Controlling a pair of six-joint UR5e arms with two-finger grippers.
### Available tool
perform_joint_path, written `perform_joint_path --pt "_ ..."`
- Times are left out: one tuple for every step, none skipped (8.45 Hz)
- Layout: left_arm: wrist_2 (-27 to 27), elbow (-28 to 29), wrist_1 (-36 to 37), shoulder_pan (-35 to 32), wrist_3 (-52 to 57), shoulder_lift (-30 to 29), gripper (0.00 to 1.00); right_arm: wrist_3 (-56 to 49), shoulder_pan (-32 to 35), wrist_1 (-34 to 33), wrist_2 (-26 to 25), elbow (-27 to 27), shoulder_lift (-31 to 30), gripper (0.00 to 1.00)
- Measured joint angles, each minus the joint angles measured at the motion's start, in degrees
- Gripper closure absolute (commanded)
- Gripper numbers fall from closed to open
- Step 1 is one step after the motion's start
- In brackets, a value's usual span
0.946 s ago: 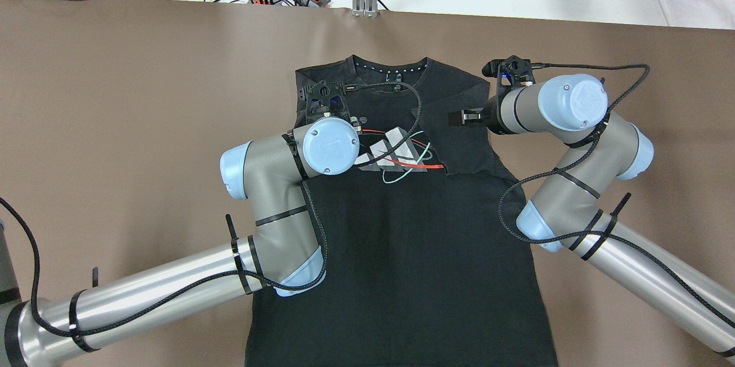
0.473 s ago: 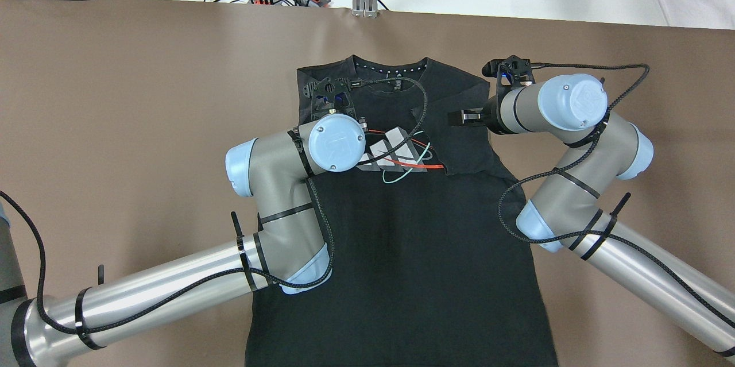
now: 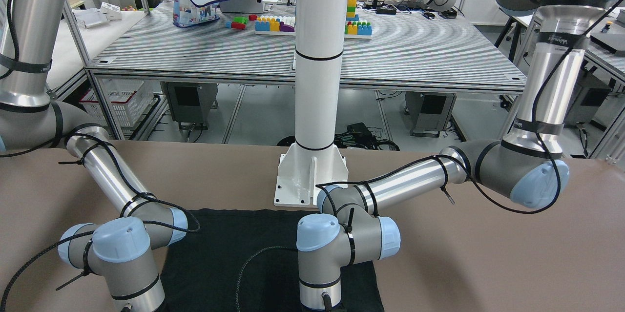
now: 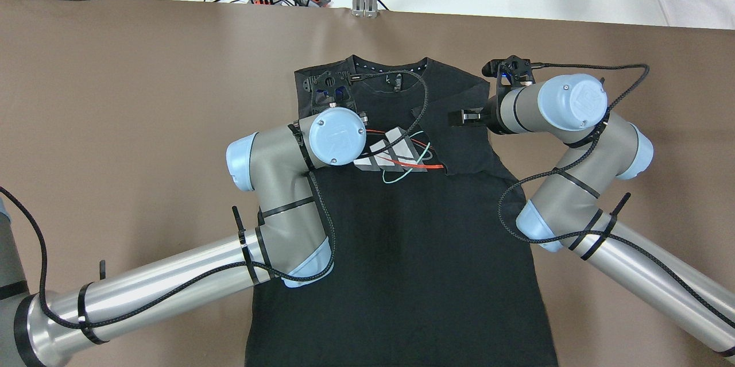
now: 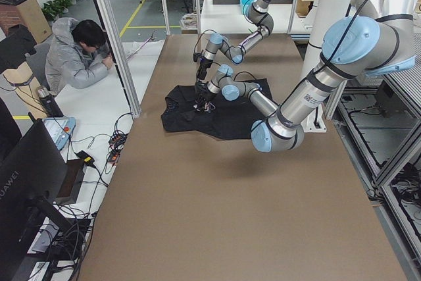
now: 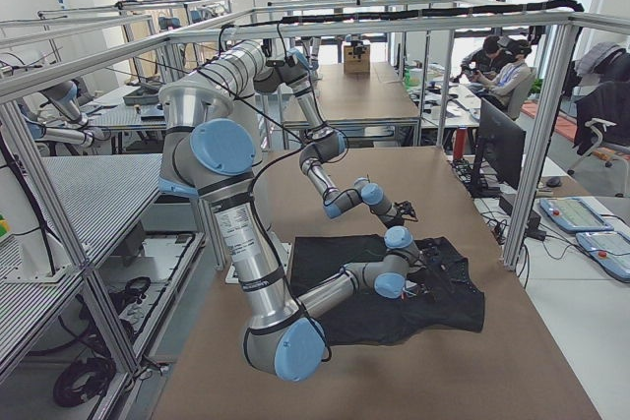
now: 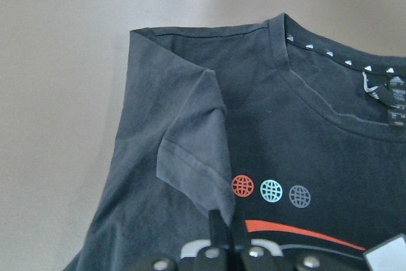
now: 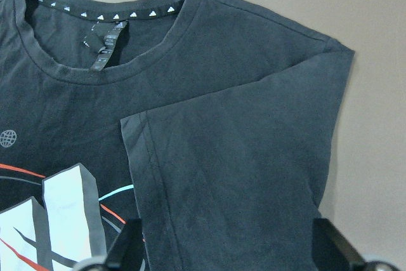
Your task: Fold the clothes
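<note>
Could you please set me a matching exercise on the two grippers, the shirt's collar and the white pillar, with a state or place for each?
1. left gripper
2. right gripper
3. collar
4. white pillar

A. open, above a folded-in sleeve
B. stands by the hem of the shirt
C. shut on a sleeve corner
D. at the shirt's end away from the robot

Pairs: 1-C, 2-A, 3-D, 4-B.
</note>
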Motion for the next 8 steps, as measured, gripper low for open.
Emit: perform_joint_path --pt "0.00 0.62 -0.19 -0.12 -0.08 -0.53 1.00 0.00 0.00 0.00 -0.09 -0.02 0.00 0.06" --pt "0.00 1.20 -0.28 -0.22 -0.15 -0.99 1.00 0.00 0.00 0.00 -0.14 -0.03 0.00 0.06" --pt "0.00 1.55 -0.31 -0.29 -0.23 -1.26 1.00 0.00 0.00 0.03 -0.16 -0.04 0.00 0.06" --pt "0.00 1.81 -0.33 -0.43 -0.28 -1.44 0.01 0.00 0.00 0.03 -0.18 -0.05 0.00 0.06" --pt "0.00 1.96 -0.35 -0.51 -0.29 -1.53 0.00 0.00 0.00 0.02 -0.18 -0.09 0.00 0.06" --pt "0.00 2.15 -0.39 -0.54 -0.23 -1.50 0.00 0.00 0.00 0.01 -0.21 -0.11 0.00 0.06" --pt "0.03 2.37 -0.45 -0.53 -0.12 -1.50 0.00 0.04 -0.05 0.04 -0.42 -0.16 0.00 0.06" --pt "0.03 2.50 -0.51 -0.56 0.07 -1.50 0.00 0.09 -0.12 0.03 -0.69 -0.16 0.00 0.06"
